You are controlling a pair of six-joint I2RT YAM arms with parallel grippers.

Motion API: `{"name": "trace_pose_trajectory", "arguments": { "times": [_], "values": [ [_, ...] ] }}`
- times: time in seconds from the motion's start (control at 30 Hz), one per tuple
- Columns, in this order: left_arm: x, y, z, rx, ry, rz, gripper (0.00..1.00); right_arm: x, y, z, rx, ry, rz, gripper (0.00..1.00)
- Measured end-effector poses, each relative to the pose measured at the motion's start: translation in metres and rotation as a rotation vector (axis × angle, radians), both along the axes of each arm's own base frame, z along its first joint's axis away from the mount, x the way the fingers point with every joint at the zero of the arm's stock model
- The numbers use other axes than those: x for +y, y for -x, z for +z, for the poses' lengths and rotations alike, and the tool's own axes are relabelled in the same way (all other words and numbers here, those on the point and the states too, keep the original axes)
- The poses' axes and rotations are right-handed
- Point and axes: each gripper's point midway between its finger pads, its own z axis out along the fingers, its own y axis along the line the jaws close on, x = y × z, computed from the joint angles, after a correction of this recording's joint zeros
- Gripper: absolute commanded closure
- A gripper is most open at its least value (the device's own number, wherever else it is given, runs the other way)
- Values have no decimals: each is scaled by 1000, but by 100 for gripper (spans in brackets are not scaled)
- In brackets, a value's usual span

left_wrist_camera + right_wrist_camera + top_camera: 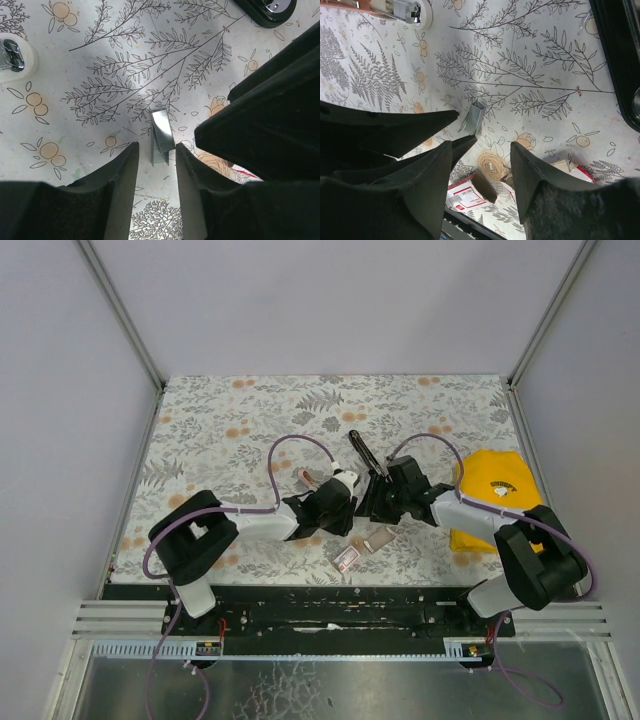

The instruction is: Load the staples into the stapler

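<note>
A short silvery strip of staples (pixel 161 136) lies on the floral table top. Its near end reaches in between the fingertips of my left gripper (pixel 156 151), which is open, with a sliver of table showing on either side of the strip. The right wrist view shows the same strip (pixel 475 119) flanked by the left gripper's two pointed fingers (pixel 427 125). My right gripper (pixel 482 146) hangs open just behind, with nothing between its fingers. The black stapler (pixel 361 452) lies beyond both grippers, and its end (pixel 267 10) shows at the top right of the left wrist view.
A red-and-white staple box (pixel 470 192) lies open under the right gripper, and a second box (pixel 570 170) sits to its right. A white and metal object (pixel 11 57) rests to the left. A yellow cloth (pixel 495 490) lies at the table's right edge.
</note>
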Motion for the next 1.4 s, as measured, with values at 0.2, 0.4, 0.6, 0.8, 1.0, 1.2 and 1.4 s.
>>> {"name": "trace_pose_trajectory", "arguments": {
  "times": [0.2, 0.4, 0.6, 0.8, 1.0, 1.2, 1.4],
  "values": [
    [-2, 4, -1, -6, -8, -14, 66, 7, 1, -7, 23, 11, 4, 47],
    [-2, 5, -1, -9, -16, -20, 73, 15, -6, -13, 32, 40, 5, 49],
    [0, 5, -2, -13, -21, -19, 77, 20, -5, -22, 53, 73, 11, 51],
    [1, 5, -3, -16, -25, -15, 78, 24, -5, -29, 73, 92, 15, 57],
    [1, 6, -3, -17, -24, -16, 77, 28, -7, -32, 81, 95, 1, 70],
    [1, 9, -3, -20, -19, -22, 77, 29, -9, -34, 81, 100, -34, 76],
    [7, 15, -3, -18, -21, -25, 78, 26, -13, -34, 66, 121, -58, 76]
  ]
}}
